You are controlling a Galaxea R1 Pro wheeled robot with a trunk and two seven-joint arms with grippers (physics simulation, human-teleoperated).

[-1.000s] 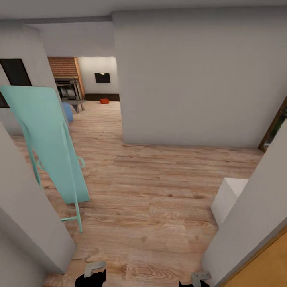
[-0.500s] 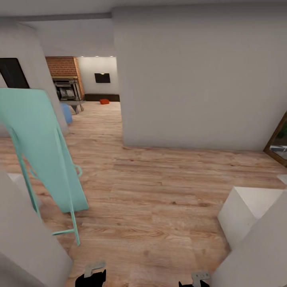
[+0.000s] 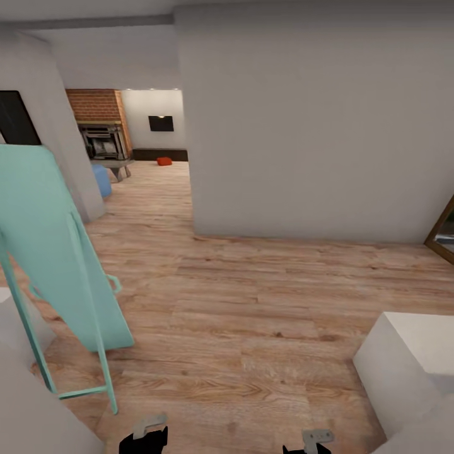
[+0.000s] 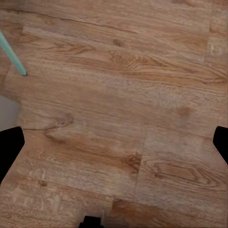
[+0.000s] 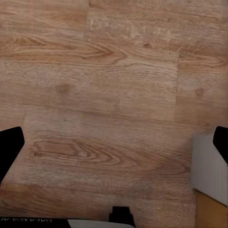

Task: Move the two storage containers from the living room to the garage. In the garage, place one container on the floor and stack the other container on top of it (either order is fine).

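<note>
The head view looks down a hallway of light wood-plank floor (image 3: 252, 302), with a big white wall block (image 3: 315, 126) filling the upper right of the frame and an opening at the upper left that leads into the living room (image 3: 139, 135). Far back in that room, in the upper left of the frame, one small orange-red storage container (image 3: 164, 161) sits on the planks in front of a dark baseboard, near a red brick fireplace wall (image 3: 98, 106) and a blue piece of furniture (image 3: 101, 180); it is too small to show any detail. A turquoise panel on a thin turquoise frame (image 3: 57, 252) leans at the left of the frame, and a white box (image 3: 410, 359) stands at the lower right. A wood-framed door edge (image 3: 443, 230) shows at the right border. At the bottom edge, the left tool (image 3: 144, 432) and the right tool (image 3: 309, 441) just peek in, both apart from everything. In the left wrist view the left tool (image 4: 114, 147) has its dark fingers (image 4: 9, 147) spread wide at the two sides of the frame, with bare planks and a turquoise leg between and beyond them, holding nothing. In the right wrist view the right tool (image 5: 114, 147) is likewise spread wide and empty over the planks, with the grey-white end of a wall close to one finger (image 5: 9, 149).
</note>
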